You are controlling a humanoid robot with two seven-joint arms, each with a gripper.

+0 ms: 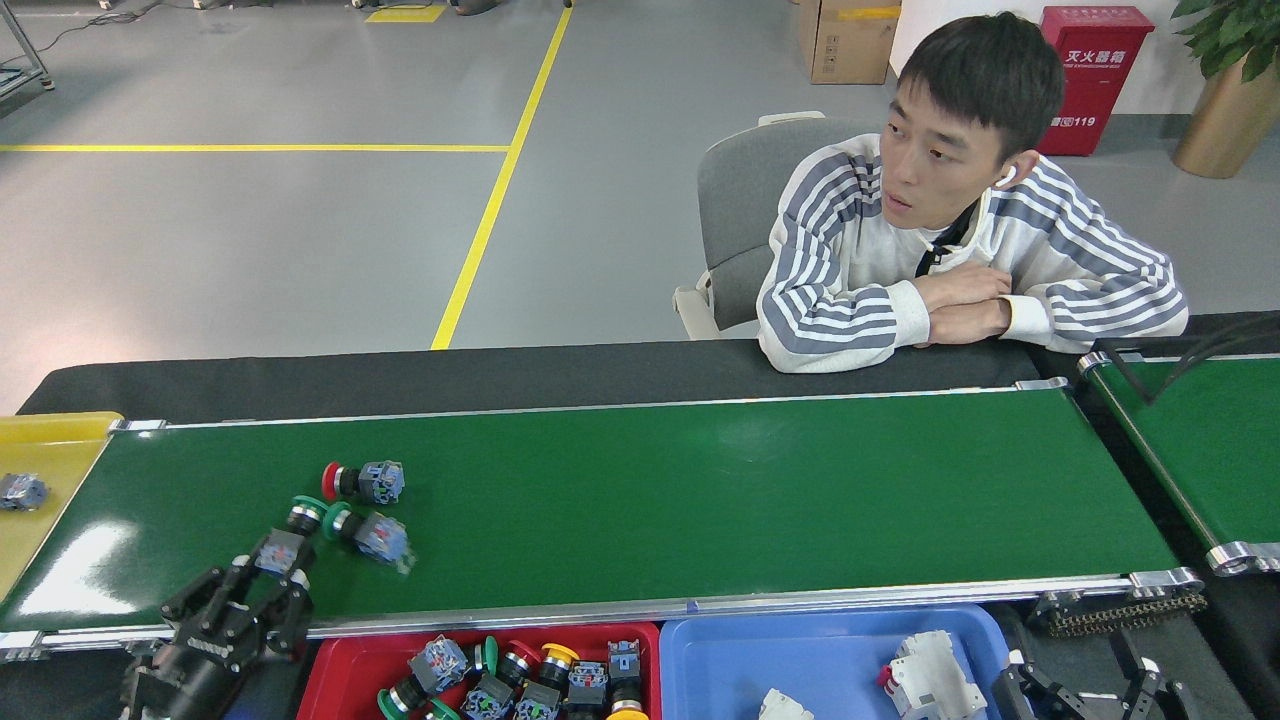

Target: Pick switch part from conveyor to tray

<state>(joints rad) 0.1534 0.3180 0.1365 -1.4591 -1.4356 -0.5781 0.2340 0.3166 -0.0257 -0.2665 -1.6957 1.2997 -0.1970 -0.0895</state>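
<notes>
Nearest the robot, the red tray (345,665) already holds a heap of switch parts, and beside it the blue tray (830,650) holds a white part (935,675). The right gripper (1085,695) barely shows at the bottom edge by the blue tray, and it is open. The left gripper (262,590) sits at the near rail of the conveyor (700,500), its fingers spread to either side of the green-capped switch part (290,540); they appear to bracket its blue-grey block, but a firm clench cannot be confirmed. Just beside it lies a 2nd green-capped switch (368,532), nearly touching the first at the caps, and a little farther up the belt a red-capped switch (362,481). Such a part looks small, rigid and light, with a hard plastic block at 1 end and a round cap at the other; the squared block is likely the safest place to pinch, since the round neck could roll or slip. The neighbour may get nudged. At the belt's left end is a yellow tray (50,440); beyond, a person (960,260) leans on the black table edge.
</notes>
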